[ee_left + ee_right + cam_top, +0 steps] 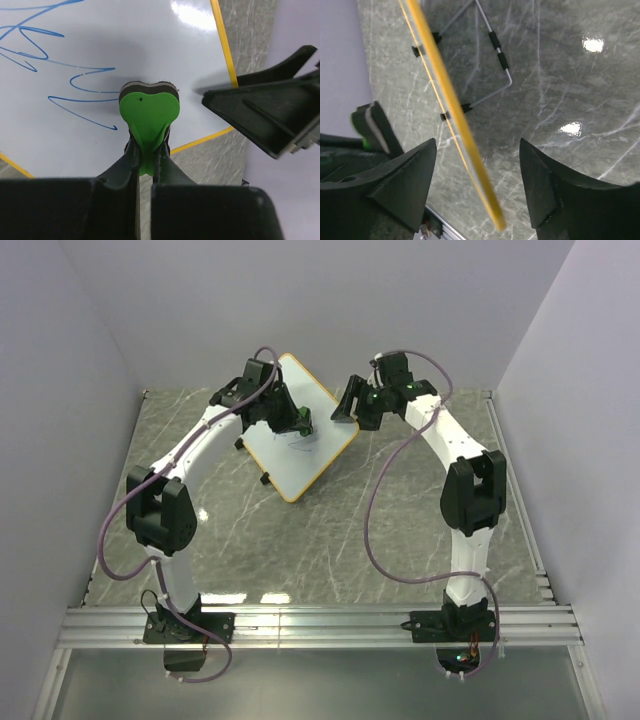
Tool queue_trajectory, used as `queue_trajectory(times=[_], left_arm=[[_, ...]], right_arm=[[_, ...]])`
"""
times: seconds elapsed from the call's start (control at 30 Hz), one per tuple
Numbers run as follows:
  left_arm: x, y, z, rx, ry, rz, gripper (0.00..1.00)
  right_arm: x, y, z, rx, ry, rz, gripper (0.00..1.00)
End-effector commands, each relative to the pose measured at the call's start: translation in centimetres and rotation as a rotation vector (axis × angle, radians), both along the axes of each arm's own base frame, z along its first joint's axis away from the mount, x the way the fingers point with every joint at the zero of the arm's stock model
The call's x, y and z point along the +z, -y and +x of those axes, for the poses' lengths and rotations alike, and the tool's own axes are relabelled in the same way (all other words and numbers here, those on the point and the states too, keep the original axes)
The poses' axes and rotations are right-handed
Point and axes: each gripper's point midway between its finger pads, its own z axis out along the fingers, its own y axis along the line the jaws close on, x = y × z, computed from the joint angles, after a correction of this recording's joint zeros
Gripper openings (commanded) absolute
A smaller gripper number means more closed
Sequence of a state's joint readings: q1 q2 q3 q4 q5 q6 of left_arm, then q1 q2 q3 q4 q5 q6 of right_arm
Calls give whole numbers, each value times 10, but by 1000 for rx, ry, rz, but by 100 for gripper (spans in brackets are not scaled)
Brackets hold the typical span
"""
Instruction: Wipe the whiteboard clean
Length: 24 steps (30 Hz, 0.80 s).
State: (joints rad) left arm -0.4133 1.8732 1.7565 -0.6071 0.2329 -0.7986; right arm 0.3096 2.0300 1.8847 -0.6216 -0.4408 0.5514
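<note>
The whiteboard (303,462) lies tilted in the back middle of the table, orange-tan rim, blue scribbles on its face (75,60). My left gripper (303,424) is shut on the green-and-black eraser (148,107), whose black pad presses on the board's face just right of the scribbles. My right gripper (346,408) is open at the board's right edge. In the right wrist view the rim (455,117) runs edge-on between the open fingers (477,172), touching neither. The eraser also shows there at the left (370,127).
A wire stand with black feet (497,55) props the board from beneath. Grey marble table (400,520) lies around it. Walls close the left, back and right. An aluminium rail (320,625) runs along the near edge by the arm bases.
</note>
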Motion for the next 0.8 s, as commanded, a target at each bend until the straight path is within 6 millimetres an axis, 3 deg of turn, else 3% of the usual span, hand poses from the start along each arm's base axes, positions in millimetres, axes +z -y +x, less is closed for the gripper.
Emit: queue_trajectory(times=[0.0,0.03,0.13,0.17,0.23,0.33,0.37,0.43,0.57,0.67,0.77], left_arm=[[27,10,-7,-83,51,-57,0],[23,12,-7,-98,51,-56,0],[6,21,-2,-136,61,-40,0],[-2,24,-1,-147,54,-36,0],[-14,33,-3,-172,31,-41,0],[-9,44,-4,-197,47,-31,0],[-7,49,-5,-203,57,-33,0],[-6,54,-6,-209,68,-36,0],[-20,54,-7,-176,52,-29,0],[-48,44,-6,-130,20,17,0],[-94,26,-10,-91,-75,102,0]], right_arm=[[17,-7,13,17,57,48,73],[16,-8,12,22,58,48,70],[10,-7,14,29,72,37,51],[5,-7,12,35,61,33,40],[-5,-6,9,43,33,16,30],[-21,-3,-7,47,-27,-2,14],[-14,-3,-10,46,-7,5,10],[-21,-7,-23,57,-26,14,0],[-34,-15,-50,103,-68,-5,0],[-45,-19,-66,130,-80,-22,0],[-57,-16,-76,137,-118,-38,0]])
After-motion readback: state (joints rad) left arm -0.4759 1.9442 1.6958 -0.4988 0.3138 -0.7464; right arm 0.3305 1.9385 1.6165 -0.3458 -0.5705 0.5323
